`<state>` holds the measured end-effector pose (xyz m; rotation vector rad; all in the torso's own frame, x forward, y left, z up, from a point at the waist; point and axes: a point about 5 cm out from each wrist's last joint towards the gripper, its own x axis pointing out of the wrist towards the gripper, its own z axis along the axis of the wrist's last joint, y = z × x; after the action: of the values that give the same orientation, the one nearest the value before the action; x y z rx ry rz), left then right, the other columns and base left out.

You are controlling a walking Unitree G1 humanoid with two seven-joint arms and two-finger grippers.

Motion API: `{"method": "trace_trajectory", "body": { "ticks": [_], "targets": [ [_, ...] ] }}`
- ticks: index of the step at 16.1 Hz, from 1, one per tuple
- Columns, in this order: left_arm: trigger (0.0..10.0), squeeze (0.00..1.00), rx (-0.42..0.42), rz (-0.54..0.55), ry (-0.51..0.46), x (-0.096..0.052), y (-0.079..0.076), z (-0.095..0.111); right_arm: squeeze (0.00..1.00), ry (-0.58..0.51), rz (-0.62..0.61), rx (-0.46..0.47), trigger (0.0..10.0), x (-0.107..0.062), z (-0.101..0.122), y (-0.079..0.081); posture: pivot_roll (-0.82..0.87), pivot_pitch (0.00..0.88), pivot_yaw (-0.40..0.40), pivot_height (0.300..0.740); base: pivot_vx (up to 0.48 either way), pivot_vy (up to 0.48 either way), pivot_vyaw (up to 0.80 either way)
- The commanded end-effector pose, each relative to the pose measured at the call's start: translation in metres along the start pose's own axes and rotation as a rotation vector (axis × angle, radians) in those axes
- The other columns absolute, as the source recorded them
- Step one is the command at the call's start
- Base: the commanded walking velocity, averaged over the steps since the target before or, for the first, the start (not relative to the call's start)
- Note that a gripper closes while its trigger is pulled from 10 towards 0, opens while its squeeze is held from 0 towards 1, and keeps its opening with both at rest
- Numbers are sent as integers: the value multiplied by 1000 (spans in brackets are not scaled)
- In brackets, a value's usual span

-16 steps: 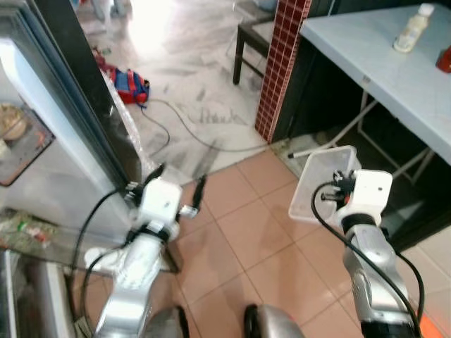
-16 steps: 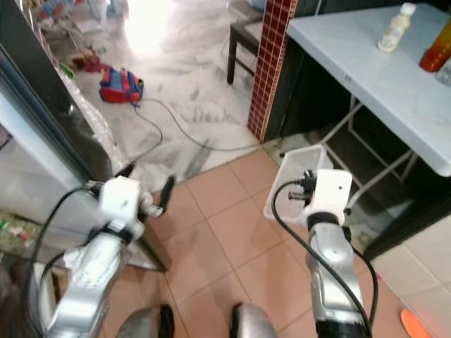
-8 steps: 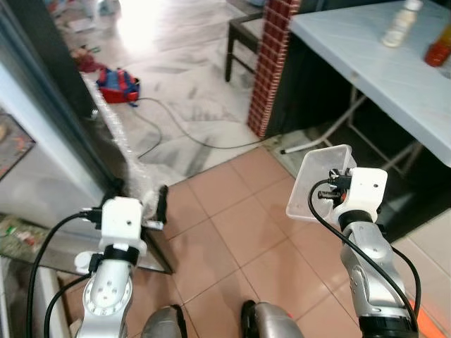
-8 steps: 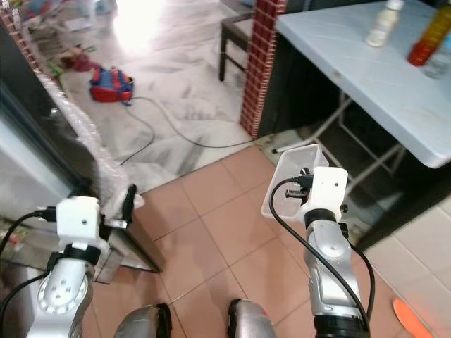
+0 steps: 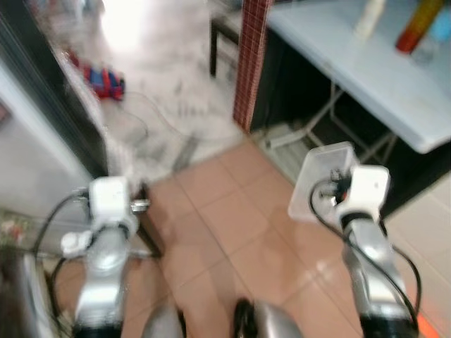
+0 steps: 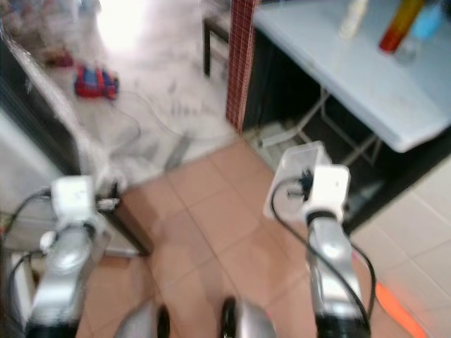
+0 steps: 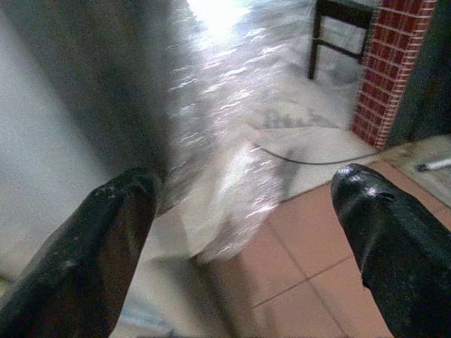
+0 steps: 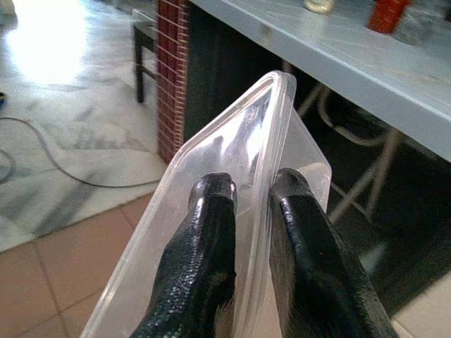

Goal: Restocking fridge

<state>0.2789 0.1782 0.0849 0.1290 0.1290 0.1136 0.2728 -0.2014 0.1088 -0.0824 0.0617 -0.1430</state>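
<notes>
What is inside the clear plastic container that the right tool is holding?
The clear plastic container looks empty: the floor and table legs show through its walls. The right tool pinches its rim, one finger inside. The bottom part, behind the fingers, is covered.

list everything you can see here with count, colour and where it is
plastic container: 1, clear, pinched by its rim in the right tool
table: 1, pale grey, ahead on the right
bottles: 3, one cream, one red-orange, one blue, blurred, on the table
brick pillar: 1, dark red, by the table's left end
chair: 1, dark, beyond the pillar
bag: 1, blue and red, on the marble floor
cable: 1, dark, across the marble floor
bubble wrap: 1 sheet, clear, hanging along the fridge door edge
left tool: 1, black, open, near the wrap
right tool: 1, black, shut on the container
</notes>
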Motion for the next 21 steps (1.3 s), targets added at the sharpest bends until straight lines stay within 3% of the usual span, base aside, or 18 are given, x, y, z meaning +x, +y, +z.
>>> {"method": "trace_trajectory", "body": {
  "ticks": [1,2,5,7,11,13,17,18,21],
  "targets": [
    [10000,0,23,-40,-4,9,-8,2,0,-6,-1,4,10000,1,2,1,-3,102,-13,740,0,0,0],
    [10000,0,56,-61,-11,20,-14,7,0,-9,0,4,10000,0,2,0,-11,100,-8,740,0,0,0],
    [10000,0,22,-16,-31,38,-18,20,0,-10,-4,0,10000,-3,1,-3,-27,99,4,740,0,0,783],
    [10000,0,2,-32,-67,39,-24,27,0,-5,-10,3,10000,-5,-1,-4,-26,101,8,740,0,0,800],
    [10000,0,-3,-50,-94,13,-29,23,0,6,-4,6,10000,-4,-3,-1,-5,104,4,740,0,0,800],
    [10000,0,44,6,-172,-16,-11,27,0,15,0,7,10000,-2,-5,-1,15,106,0,740,0,0,400],
    [10000,0,82,60,-134,-54,11,12,0,23,9,7,10000,-1,-7,0,42,109,-6,740,0,0,0],
    [10000,0,114,61,-118,-70,16,6,0,24,15,7,10000,0,-7,1,50,107,-12,740,0,0,0],
    [10000,0,153,148,-103,-82,32,3,0,21,28,0,10000,3,-7,3,56,98,-22,740,0,0,0]
  ]
}}
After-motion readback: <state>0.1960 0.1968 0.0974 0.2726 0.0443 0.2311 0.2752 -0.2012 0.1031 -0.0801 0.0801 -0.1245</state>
